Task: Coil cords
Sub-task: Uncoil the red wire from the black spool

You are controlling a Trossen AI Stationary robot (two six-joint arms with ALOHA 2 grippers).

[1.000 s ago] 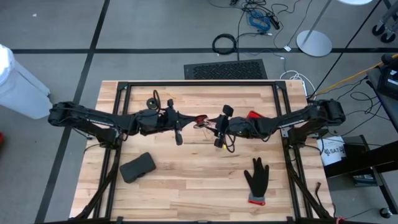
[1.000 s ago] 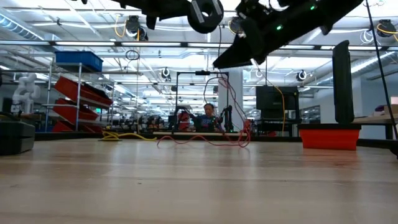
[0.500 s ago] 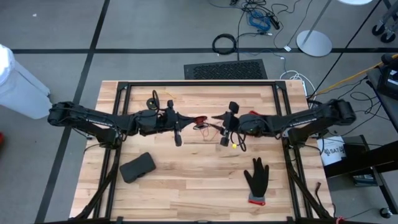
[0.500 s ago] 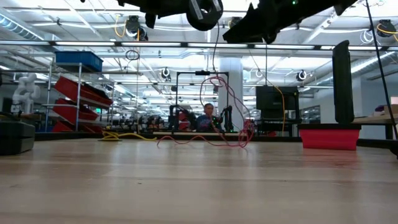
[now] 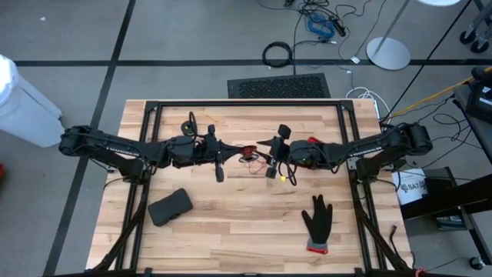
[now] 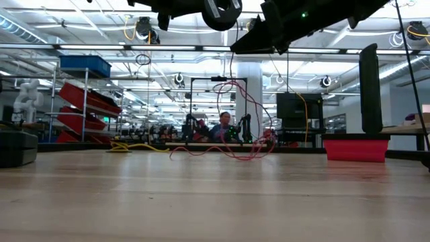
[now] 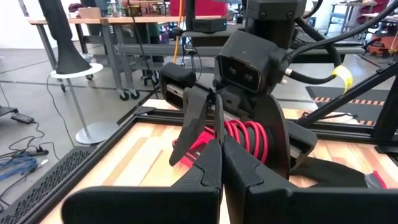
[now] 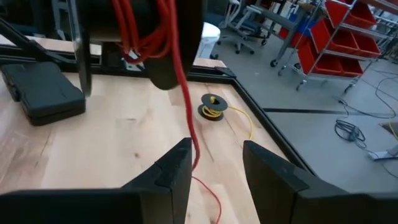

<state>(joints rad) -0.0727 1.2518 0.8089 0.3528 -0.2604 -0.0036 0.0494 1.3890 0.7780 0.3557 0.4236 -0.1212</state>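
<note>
Above the table (image 5: 231, 223), spread right pincer (image 5: 276, 151) has edged back toward red cord (image 5: 247, 151).

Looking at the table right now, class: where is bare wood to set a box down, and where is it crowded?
Free: the wood between the flat black case and the black glove with red cuff, along the near edge. Crowded: mid-table, where the left gripper and right gripper meet over the red cord. The small black spool of yellow cord takes the far-left part.

Both tools mid-table, left tool (image 5: 221, 163) facing right tool (image 5: 274, 158), cord (image 5: 247, 151) between; glove (image 5: 317, 221) nearer the front.
</note>
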